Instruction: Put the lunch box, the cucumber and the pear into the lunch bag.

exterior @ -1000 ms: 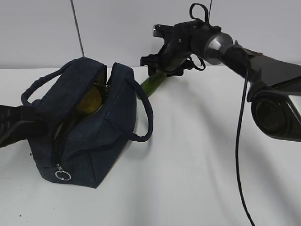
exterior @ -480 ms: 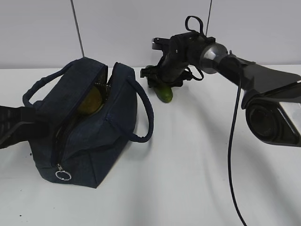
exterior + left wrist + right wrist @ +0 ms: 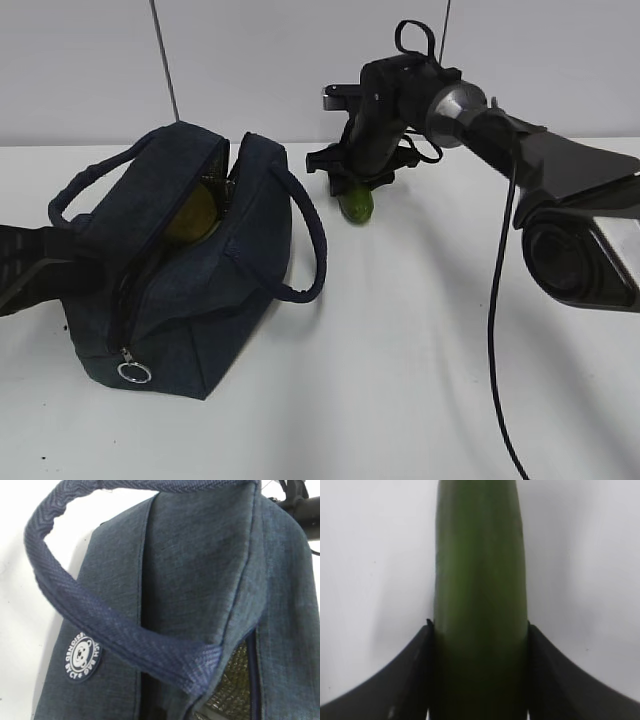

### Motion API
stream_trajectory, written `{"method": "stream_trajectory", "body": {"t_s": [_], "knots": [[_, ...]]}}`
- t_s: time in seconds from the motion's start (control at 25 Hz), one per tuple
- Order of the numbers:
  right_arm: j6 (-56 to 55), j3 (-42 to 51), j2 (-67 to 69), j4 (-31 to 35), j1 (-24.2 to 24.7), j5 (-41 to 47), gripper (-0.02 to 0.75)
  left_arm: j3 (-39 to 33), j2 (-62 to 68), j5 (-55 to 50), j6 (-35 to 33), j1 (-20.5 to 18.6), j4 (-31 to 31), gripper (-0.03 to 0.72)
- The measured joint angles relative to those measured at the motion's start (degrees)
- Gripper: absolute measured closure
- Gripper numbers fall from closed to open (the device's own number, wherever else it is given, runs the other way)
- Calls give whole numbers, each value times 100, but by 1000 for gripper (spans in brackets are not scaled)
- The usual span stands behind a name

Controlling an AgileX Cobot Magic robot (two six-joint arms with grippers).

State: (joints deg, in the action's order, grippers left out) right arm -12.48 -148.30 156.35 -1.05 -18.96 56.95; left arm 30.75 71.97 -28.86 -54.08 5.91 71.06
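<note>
Cucumber runs up the centre of the right wrist view, both black fingers pressed against its flanks, white table behind. In the exterior view the right gripper sits upper centre, clamped on the cucumber, whose rounded green end pokes out below it, just right of the lunch bag. Whether that end touches the table, cannot tell. Lunch bag fills the left half of the frame, zipper open, silver ring pull at lower left, one handle looping toward the cucumber. Pear, yellowish, shows inside the opening. Lunch box not made out. Left gripper at the far left edge, by the bag; closed. Left wrist view shows navy fabric, a handle, a round bear badge.
</note>
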Motion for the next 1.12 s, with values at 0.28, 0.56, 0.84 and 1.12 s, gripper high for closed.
{"method": "stream_trajectory", "body": {"t_s": [0.28,0.56,0.84,1.12], "knots": [[152,-1167,33,-345,0,909,367,0,0,-6,0,0,0,707],[367,-1979,-33,-168,0,1467,367,0,0,-6,0,0,0,707],[612,-1979,-466,1194,0,1537,368,0,0,2,0,0,0,707],[650,-1979,-907,2592,0,1537,368,0,0,76,0,0,51,707]]}}
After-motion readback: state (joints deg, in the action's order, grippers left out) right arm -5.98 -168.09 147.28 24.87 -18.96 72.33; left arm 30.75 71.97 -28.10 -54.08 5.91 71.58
